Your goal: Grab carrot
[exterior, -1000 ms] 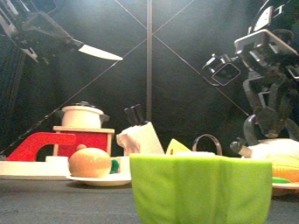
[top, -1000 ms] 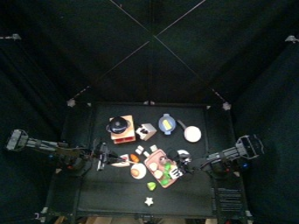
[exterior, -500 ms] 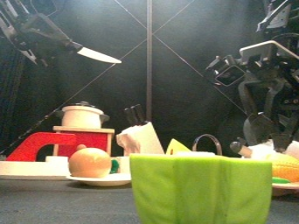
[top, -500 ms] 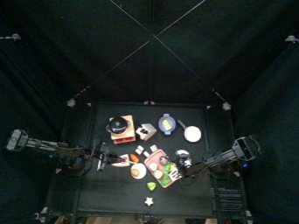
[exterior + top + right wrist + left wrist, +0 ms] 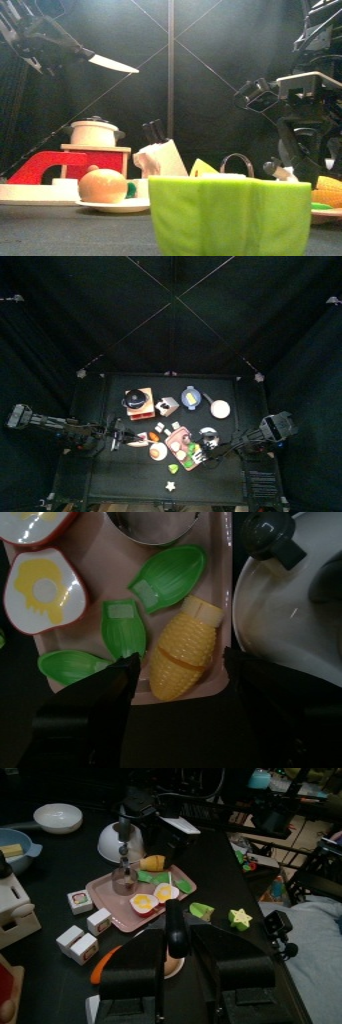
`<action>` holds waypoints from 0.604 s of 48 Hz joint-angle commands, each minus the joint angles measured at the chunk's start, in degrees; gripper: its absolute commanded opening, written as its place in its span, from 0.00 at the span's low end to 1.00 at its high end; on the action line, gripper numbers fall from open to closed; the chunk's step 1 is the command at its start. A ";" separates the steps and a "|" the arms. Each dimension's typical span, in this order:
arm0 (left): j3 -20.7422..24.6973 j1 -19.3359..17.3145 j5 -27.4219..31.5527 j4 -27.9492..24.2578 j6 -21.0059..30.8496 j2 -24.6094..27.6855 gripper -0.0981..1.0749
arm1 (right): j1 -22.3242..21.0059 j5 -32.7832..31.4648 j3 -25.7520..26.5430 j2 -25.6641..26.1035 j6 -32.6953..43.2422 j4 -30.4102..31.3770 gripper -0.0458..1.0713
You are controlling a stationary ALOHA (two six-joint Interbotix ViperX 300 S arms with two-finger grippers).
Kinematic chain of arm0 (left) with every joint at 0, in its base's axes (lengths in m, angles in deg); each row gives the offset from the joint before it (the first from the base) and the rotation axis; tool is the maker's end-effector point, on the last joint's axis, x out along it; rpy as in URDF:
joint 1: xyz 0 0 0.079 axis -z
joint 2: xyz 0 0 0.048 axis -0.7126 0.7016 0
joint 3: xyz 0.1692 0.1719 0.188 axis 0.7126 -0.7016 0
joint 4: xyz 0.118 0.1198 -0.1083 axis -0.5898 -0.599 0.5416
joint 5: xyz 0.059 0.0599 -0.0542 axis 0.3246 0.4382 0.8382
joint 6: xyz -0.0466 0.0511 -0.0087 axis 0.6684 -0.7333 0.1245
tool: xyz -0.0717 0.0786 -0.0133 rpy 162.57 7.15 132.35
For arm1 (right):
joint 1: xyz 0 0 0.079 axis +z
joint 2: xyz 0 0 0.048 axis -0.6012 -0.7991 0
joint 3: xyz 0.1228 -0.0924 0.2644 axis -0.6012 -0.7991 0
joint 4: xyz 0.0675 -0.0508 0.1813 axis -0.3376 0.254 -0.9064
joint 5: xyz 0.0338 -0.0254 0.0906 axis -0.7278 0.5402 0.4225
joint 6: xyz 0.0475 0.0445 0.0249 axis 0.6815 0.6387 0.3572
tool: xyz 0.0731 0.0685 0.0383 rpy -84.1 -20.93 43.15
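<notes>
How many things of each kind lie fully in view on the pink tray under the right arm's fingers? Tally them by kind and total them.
Green pieces: 3
Corn cob: 1
Fried egg: 1
Total: 5

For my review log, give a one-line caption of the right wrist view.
Open right gripper hovering above a corn cob on the pink tray, among green leaf pieces and a fried egg.

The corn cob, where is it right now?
The corn cob lies on the pink tray, as the right wrist view shows, beside a green leaf piece, with the right gripper open right above it.
</notes>
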 commanded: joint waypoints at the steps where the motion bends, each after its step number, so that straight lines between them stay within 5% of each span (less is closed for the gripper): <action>1: 0.88 -0.44 -0.09 0.09 0.00 0.09 0.56 | -0.09 0.18 1.32 0.53 -0.18 0.26 0.90; 29: 0.44 -1.41 -0.18 0.97 0.00 0.09 0.56 | -0.09 -0.35 2.90 1.14 -0.53 0.18 0.67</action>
